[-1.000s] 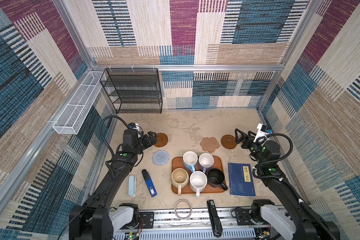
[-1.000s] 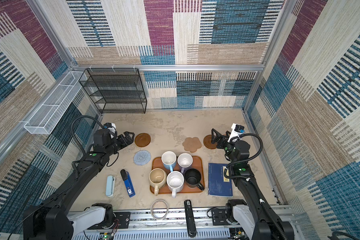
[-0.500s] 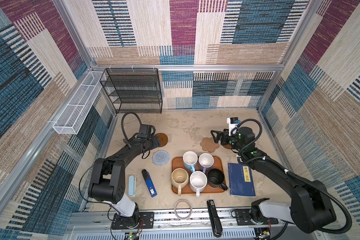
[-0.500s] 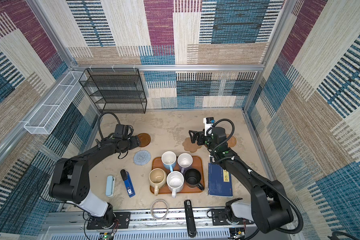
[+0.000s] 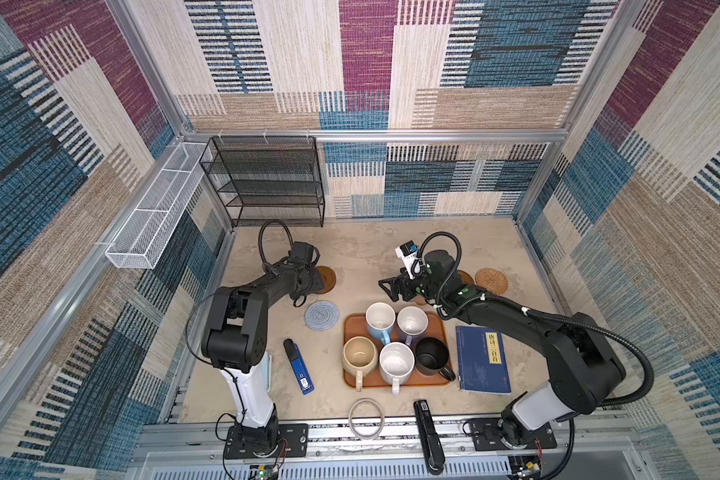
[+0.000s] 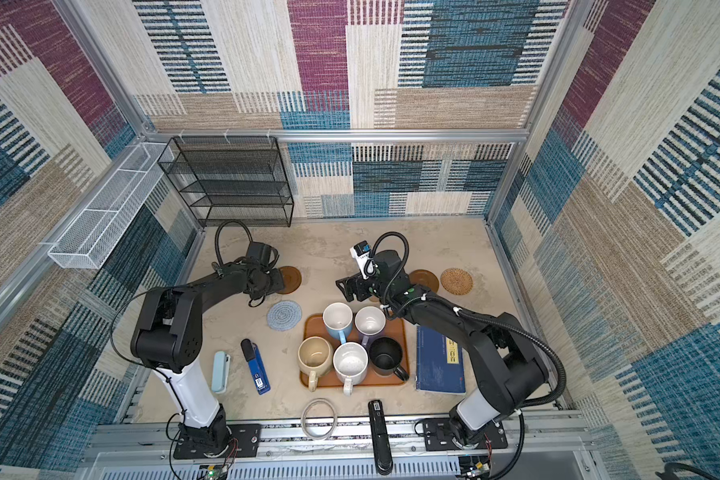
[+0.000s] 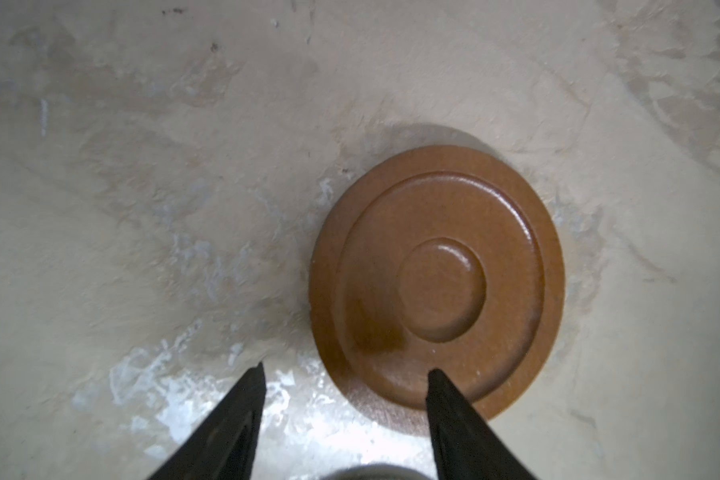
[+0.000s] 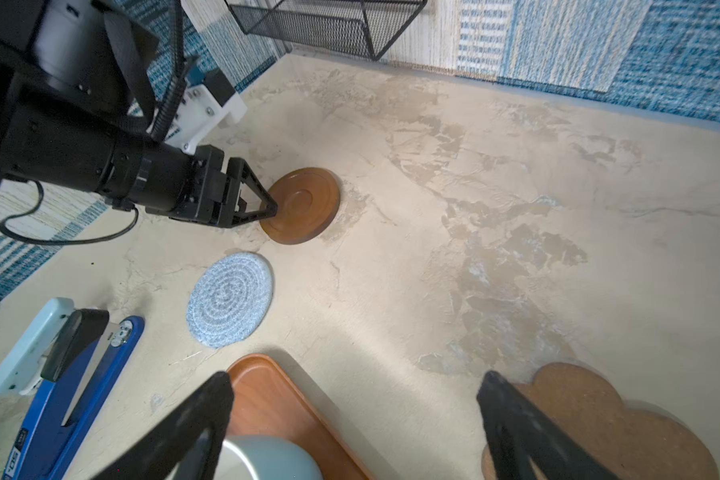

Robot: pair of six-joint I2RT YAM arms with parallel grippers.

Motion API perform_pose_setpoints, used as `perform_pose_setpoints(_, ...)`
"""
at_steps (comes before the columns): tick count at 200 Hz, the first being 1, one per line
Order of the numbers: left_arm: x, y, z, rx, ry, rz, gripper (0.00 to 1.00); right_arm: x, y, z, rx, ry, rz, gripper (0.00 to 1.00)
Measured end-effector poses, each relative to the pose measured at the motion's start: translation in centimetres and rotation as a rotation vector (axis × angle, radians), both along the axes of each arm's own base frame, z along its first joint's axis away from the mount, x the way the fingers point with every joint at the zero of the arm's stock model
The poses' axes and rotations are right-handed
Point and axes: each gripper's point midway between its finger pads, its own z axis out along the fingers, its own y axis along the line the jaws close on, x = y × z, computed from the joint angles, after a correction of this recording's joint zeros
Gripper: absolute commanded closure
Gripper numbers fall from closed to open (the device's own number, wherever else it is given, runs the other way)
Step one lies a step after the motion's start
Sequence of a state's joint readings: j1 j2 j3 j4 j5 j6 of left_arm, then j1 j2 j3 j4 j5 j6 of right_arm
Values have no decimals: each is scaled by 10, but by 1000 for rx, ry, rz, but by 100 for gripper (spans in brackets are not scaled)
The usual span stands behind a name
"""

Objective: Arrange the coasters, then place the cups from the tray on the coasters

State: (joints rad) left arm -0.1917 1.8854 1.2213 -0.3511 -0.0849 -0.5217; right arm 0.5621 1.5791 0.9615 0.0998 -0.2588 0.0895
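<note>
- My left gripper point(image 7: 345, 370), parted, straddles the rim of the glossy, ringed wooden disc point(image 7: 437, 282) toward the surface's point(image 7: 142, 166) left edge.
- My right gripper point(image 8: 354, 382), spread wide, hovers by the grainy flower-shaped coaster point(image 8: 591, 415).

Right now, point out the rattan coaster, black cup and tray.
rattan coaster point(image 5: 491, 280), in a top view, its centre
black cup point(image 5: 432, 357), in a top view, its dark inside
tray point(image 5: 353, 325), in a top view, bare corner
</note>
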Motion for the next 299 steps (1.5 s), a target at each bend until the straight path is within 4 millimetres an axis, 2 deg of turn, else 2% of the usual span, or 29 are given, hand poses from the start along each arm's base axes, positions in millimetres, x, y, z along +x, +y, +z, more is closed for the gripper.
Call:
perform_pose_setpoints(30,7,2,-7,24,27,7,44,-1,11,-4,-8,5,21,6)
perform_pose_setpoints(53,15,5,-9,50,37,18,49,3,9,-7,-21,3,2,5)
perform_pose_setpoints(109,31,7,-12,86,62,32,52,8,5,-15,-47,7,-29,6)
perform_pose_setpoints(188,60,13,-1,128,52,59,52,11,-2,-16,-71,-8,-64,5)
perform_pose_setpoints(230,60,14,4,127,52,60,50,11,-4,-10,-69,-21,-69,5)
perform_pose_setpoints(245,59,13,13,122,39,59,47,9,-5,-6,-63,-29,-69,4)
perform_pose_setpoints(270,52,11,42,105,-14,54,37,6,-9,3,-54,-45,-83,0)
perform_pose_setpoints(299,23,-2,69,69,-50,13,36,1,-13,16,-32,-50,-95,0)
